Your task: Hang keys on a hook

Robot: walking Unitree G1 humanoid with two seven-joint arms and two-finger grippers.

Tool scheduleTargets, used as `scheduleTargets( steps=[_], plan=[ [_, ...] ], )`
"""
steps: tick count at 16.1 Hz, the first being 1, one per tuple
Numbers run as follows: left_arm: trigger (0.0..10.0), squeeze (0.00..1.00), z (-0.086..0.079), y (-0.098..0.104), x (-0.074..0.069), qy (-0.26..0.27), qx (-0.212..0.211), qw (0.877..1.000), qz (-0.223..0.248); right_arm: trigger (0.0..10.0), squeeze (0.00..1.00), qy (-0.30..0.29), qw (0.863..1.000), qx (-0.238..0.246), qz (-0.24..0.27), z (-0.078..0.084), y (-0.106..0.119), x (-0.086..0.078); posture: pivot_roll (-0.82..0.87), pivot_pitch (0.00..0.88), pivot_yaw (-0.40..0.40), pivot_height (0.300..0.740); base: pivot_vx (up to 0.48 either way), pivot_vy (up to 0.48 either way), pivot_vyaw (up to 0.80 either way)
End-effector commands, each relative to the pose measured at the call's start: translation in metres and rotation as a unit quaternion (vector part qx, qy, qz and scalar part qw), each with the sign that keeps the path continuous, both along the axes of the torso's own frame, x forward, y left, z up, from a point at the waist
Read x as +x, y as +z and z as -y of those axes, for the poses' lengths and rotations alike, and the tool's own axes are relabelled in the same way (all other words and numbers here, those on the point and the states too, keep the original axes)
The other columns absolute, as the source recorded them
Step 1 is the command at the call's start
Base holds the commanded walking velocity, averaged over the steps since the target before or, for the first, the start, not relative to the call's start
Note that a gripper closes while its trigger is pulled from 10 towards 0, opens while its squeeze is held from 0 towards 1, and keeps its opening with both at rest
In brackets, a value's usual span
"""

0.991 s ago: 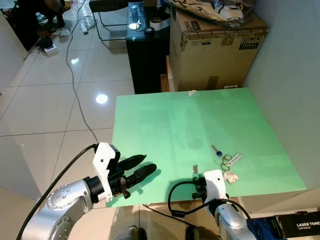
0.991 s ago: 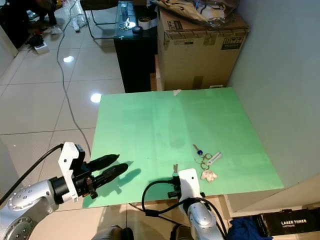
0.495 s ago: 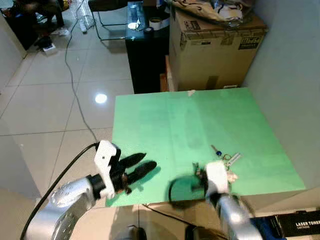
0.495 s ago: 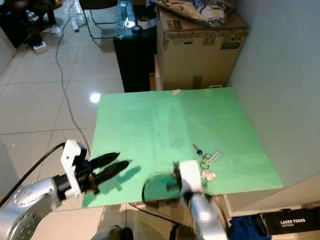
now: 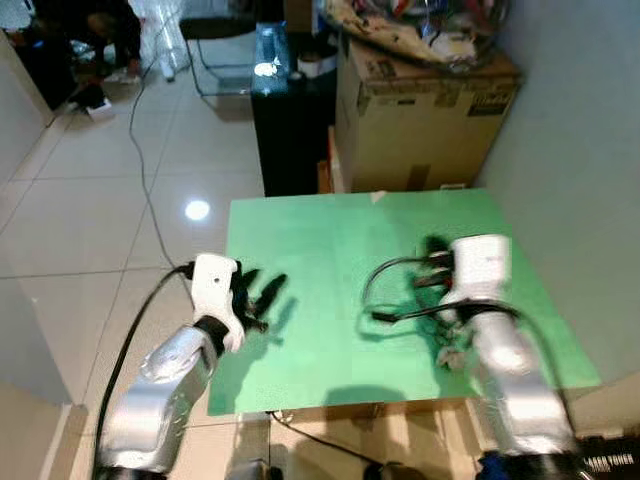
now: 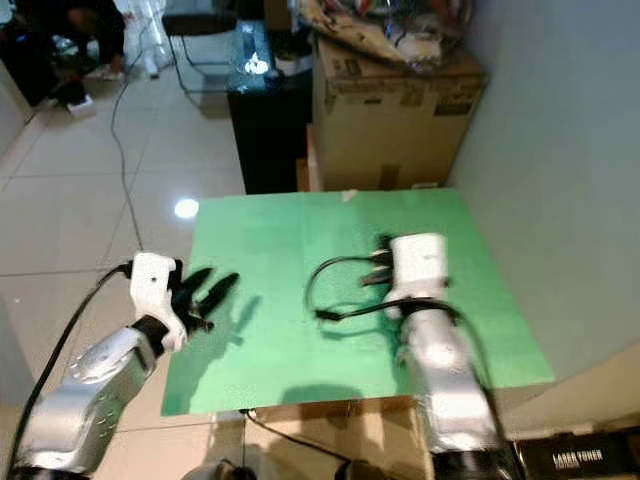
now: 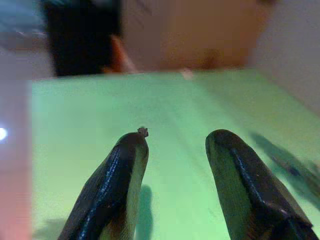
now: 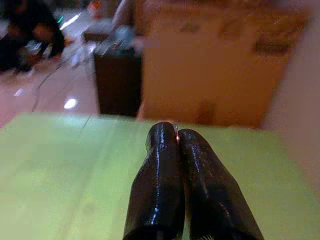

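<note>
i am standing at the near edge of the green counter point(image 5: 330, 250), both arms raised over it. my left claw point(image 5: 262, 298) is hovering above the counter's 9 o'clock side, its two black fingers point(image 7: 122, 180) spread well apart with bare green showing between them in the left wrist view. my right claw point(image 8: 172, 145) is hanging over the middle-right of the counter, toward 3 o'clock, its fingers pressed together tip to tip and pinching nothing that i can make out. the white wrist housing point(image 5: 480, 265) of that arm is sitting high above the surface, a black cable point(image 5: 400, 300) looping out from it toward the centre.

the keys point(image 5: 452, 355) are lying on the counter at about 4 o'clock, just beside my right forearm and partly hidden by it; only a small pale bit of the bunch is showing, too blurred for me to tell the parts apart. neither claw is touching them.

beyond the counter at 12 o'clock a large cardboard box point(image 5: 425, 110) is standing against the grey wall point(image 5: 570, 150), with a heap of bags and clutter point(image 5: 420, 25) on top of it. a black cabinet point(image 5: 290, 125) is standing just beside the box at 11 o'clock. white floor tiles point(image 5: 100, 210) are running off toward 9 and 10 o'clock, with a cable point(image 5: 140, 150) trailing across them.
</note>
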State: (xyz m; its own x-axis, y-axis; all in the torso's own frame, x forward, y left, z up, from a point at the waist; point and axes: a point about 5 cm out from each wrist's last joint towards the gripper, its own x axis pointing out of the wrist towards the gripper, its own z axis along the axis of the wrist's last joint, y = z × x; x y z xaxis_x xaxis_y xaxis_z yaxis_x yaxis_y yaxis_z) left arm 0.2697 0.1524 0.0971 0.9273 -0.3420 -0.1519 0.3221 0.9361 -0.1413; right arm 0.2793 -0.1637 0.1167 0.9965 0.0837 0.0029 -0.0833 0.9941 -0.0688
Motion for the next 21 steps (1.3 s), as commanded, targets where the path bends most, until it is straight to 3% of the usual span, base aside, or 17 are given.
scheduleTargets(
  steps=[1,2,3,4,6,8,10,12,14,21],
  plan=[
    [10.0,0.00,-0.019,0.015,0.009,0.097,0.011,0.994,0.046,10.0,0.00,-0.029,0.998,0.010,0.050,0.007,0.015,-0.009,-0.05,0.000,0.023,0.731,0.000,0.000,0.00],
    [10.0,0.00,-0.029,0.021,0.011,0.144,0.013,0.987,0.064,10.0,0.00,-0.041,0.997,0.007,0.070,0.010,0.019,-0.014,-0.05,0.000,0.024,0.731,0.000,0.000,0.00],
    [10.0,0.00,-0.046,0.035,0.011,0.213,0.021,0.970,0.111,10.0,0.00,-0.050,0.992,0.008,0.114,0.014,0.019,-0.036,-0.06,0.000,0.035,0.731,0.000,0.000,0.00],
    [10.0,0.00,-0.047,0.037,0.010,0.214,0.026,0.969,0.119,10.0,0.00,-0.048,0.992,0.009,0.119,0.014,0.017,-0.040,-0.06,0.000,0.037,0.731,0.000,0.000,0.00],
    [10.0,0.00,-0.038,0.033,-0.007,0.138,0.078,0.976,0.148,10.0,0.00,-0.068,0.995,-0.014,0.067,0.019,-0.015,-0.061,-0.07,0.000,0.043,0.731,0.000,0.000,0.00],
    [10.0,0.00,-0.029,0.025,-0.005,0.132,0.075,0.980,0.125,10.0,0.00,-0.069,0.996,-0.010,0.052,0.020,-0.018,-0.056,-0.08,0.000,0.051,0.731,0.000,0.000,0.00],
    [10.0,0.00,-0.012,0.027,0.013,0.114,0.023,0.987,0.114,10.0,0.00,-0.055,0.997,-0.011,0.059,0.020,-0.010,-0.039,-0.11,0.000,0.067,0.731,0.000,0.240,0.76],
    [10.0,0.00,-0.012,0.022,0.011,0.107,0.018,0.989,0.101,10.0,0.00,-0.044,0.997,0.002,0.056,0.021,-0.008,-0.029,-0.11,0.000,0.067,0.731,0.000,0.463,0.71],
    [10.0,0.00,-0.012,0.022,0.010,0.105,0.035,0.988,0.107,10.0,0.00,-0.039,0.998,0.009,0.052,0.021,-0.008,-0.026,-0.10,0.000,0.064,0.731,0.000,0.437,0.67],
    [10.0,0.00,-0.012,0.016,0.015,0.110,0.078,0.986,0.102,10.0,0.00,0.010,0.999,0.033,0.022,0.004,-0.021,-0.018,-0.06,0.000,0.038,0.731,0.000,0.000,0.61]
  ],
)
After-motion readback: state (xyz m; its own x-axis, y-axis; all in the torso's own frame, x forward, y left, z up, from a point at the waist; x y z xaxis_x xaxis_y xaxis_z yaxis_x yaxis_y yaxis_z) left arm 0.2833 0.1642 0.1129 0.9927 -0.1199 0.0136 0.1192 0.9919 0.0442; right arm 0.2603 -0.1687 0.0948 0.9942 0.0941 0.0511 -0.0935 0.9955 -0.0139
